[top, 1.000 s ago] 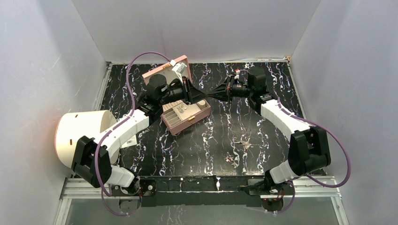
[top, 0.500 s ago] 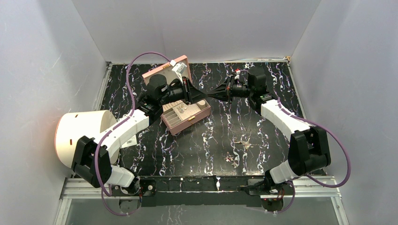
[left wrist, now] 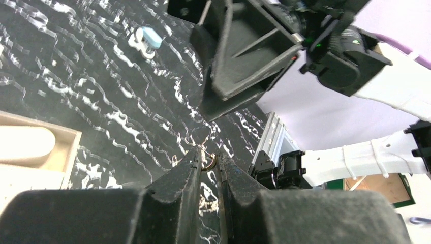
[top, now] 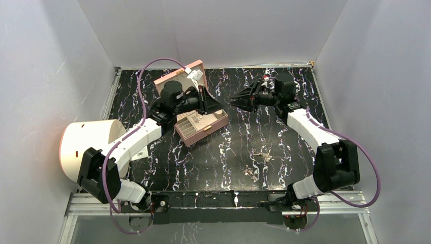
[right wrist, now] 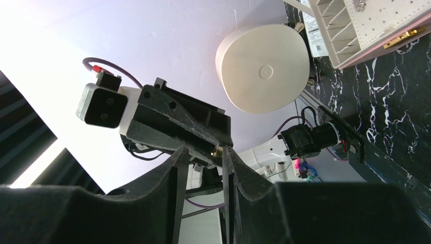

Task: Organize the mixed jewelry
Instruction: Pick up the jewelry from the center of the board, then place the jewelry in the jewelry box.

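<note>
Tiny gold ring [left wrist: 209,162] pinched in narrow left tool [left wrist: 209,155], above desk [top: 223,147], beside pink jewelry box [top: 201,133]. Judged light, stiff, slippery; best gripped across band. Facing it, right tool [top: 234,100] parted, nothing held. Further right, loose jewelry [top: 263,154] scattered on desk.

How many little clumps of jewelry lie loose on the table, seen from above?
2. A silvery clump lies right of the centre of the table; a coppery clump sits just nearer the front edge. Tiny pieces may be hidden from this camera.
</note>
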Robot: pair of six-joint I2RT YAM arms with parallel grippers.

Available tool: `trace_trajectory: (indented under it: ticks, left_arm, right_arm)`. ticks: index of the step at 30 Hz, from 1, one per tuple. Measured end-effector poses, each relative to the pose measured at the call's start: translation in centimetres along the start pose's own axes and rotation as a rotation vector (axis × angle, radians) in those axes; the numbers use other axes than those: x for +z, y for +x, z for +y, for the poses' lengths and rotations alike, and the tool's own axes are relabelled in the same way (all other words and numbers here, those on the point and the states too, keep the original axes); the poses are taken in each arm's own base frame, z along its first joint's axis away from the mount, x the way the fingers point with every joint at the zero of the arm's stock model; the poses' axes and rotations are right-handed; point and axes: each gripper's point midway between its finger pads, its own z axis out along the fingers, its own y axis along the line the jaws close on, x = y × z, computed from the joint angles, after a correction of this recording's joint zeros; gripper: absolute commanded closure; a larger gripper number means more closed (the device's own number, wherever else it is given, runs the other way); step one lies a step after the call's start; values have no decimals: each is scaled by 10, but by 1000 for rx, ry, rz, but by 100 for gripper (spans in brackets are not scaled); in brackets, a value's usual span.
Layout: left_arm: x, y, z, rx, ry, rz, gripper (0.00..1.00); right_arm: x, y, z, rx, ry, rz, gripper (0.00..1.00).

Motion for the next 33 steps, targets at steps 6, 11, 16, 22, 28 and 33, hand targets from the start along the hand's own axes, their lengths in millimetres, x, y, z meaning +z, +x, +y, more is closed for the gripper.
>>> trace_trajectory:
  ticks: [6, 11, 16, 22, 28, 33]
  left_arm:
    - [-2, -5, 10, -82, -126, 40, 100]
    - [-12, -5, 22, -187, -278, 63, 100]
    - [-27, 4, 38, -331, -457, 80, 100]
    - [-41, 7, 50, -465, -617, 67, 100]
    - [-50, 16, 75, -538, -785, 62, 100]
    - [-58, 25, 99, -545, -928, 75, 100]
  right_arm:
    - [-10, -7, -9, 8, 28, -42, 60]
    - [-18, -8, -23, 13, 76, -73, 61]
    - [-24, -3, -37, 5, 118, -93, 61]
    - [-31, 4, -58, -2, 173, -113, 62]
    - [-38, 12, -78, 0, 213, -125, 62]
    - [-42, 15, -94, 13, 243, -136, 62]
